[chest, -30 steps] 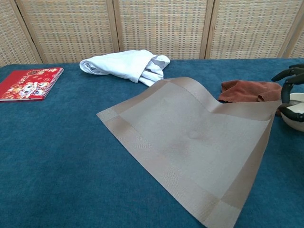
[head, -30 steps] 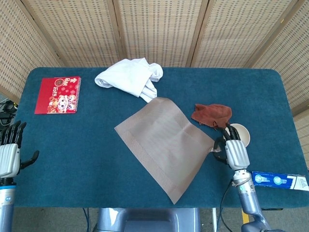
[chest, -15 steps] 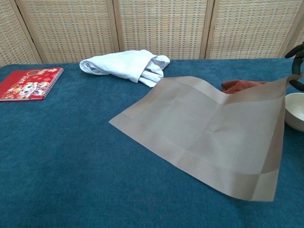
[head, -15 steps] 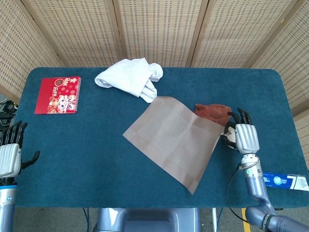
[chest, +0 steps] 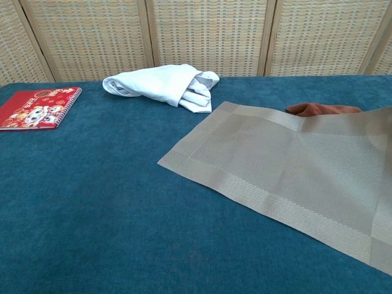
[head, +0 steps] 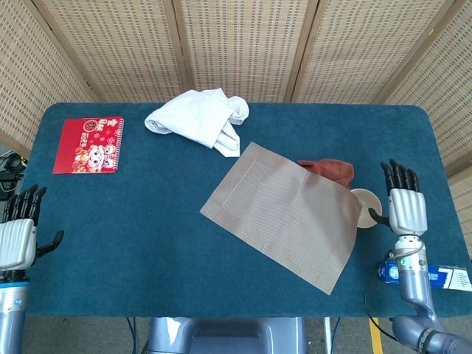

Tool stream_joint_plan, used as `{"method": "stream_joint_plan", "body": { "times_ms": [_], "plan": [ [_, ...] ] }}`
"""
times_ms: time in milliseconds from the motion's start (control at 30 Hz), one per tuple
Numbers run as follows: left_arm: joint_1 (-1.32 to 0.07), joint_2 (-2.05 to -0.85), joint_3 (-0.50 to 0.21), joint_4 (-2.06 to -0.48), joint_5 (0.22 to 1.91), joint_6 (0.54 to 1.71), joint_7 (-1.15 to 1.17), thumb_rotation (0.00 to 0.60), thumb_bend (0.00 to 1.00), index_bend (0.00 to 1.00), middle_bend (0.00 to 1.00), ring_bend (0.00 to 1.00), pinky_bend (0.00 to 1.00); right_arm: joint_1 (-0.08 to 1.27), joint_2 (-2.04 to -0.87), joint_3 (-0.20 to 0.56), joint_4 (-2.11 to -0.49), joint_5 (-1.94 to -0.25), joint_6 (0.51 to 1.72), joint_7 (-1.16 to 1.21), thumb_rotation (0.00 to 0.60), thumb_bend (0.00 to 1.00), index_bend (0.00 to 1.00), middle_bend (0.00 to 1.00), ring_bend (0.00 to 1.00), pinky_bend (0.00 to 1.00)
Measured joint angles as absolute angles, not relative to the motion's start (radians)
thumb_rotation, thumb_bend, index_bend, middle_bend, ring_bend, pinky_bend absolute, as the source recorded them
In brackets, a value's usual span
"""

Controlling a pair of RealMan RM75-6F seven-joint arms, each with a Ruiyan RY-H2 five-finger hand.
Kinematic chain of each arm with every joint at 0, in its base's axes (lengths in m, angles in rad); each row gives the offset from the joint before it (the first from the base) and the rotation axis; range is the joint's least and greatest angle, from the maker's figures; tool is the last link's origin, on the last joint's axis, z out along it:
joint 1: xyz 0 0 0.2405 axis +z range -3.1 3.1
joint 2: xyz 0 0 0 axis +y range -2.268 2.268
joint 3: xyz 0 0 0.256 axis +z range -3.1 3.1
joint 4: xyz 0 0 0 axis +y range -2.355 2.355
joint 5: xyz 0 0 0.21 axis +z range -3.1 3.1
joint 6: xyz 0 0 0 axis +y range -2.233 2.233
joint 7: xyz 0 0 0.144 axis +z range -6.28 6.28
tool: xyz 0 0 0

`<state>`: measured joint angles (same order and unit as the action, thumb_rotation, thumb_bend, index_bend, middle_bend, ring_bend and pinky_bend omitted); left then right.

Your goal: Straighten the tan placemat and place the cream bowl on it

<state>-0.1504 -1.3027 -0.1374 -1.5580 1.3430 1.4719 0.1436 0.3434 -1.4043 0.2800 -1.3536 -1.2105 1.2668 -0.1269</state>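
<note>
Head view: I see cream bowl (head: 366,206) empty, touching tan placemat (head: 284,214) right edge, partly overlapped. Placemat skewed, long axis running upper-left to lower-right. Right hand (head: 402,209) beside bowl, fingers apart, holding nothing. Left hand (head: 18,237) at table's left edge, likewise open and empty.

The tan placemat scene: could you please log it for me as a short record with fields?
placemat: tan placemat lies flat but skewed on the blue table, its right edge over part of the cream bowl
bowl: not on the mat
left hand: left hand open, at the table's left edge
right hand: right hand open, beside the bowl
other items: white cloth, brown rag, red notebook, toothpaste box
</note>
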Motion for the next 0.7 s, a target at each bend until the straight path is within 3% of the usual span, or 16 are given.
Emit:
{"method": "stream_joint_plan", "body": {
  "times_ms": [267,500,700],
  "plan": [
    [-0.174,-1.311,-0.138,-1.56,1.371,1.461,0.153,0.6,0.27,0.0,0.0,0.0,0.0,0.254,-1.363,0.238,-1.371,-1.257,1.372,-0.003,0.6,0.3,0.0,0.0,0.0,0.0],
    [-0.222,-1.309,-0.156,-1.582,1.375,1.412,0.184,0.6,0.12,0.0,0.0,0.0,0.0,0.197,-1.337,0.212,-1.378,-1.325,1.466,0.071,0.6,0.29,0.0,0.0,0.0,0.0],
    [-0.282,-1.31,-0.188,-1.589,1.361,1.353,0.227,0.6,0.1,0.0,0.0,0.0,0.0,0.18,-1.317,0.216,-1.392,-1.347,1.502,0.107,0.6,0.29,0.0,0.0,0.0,0.0]
  ]
}}
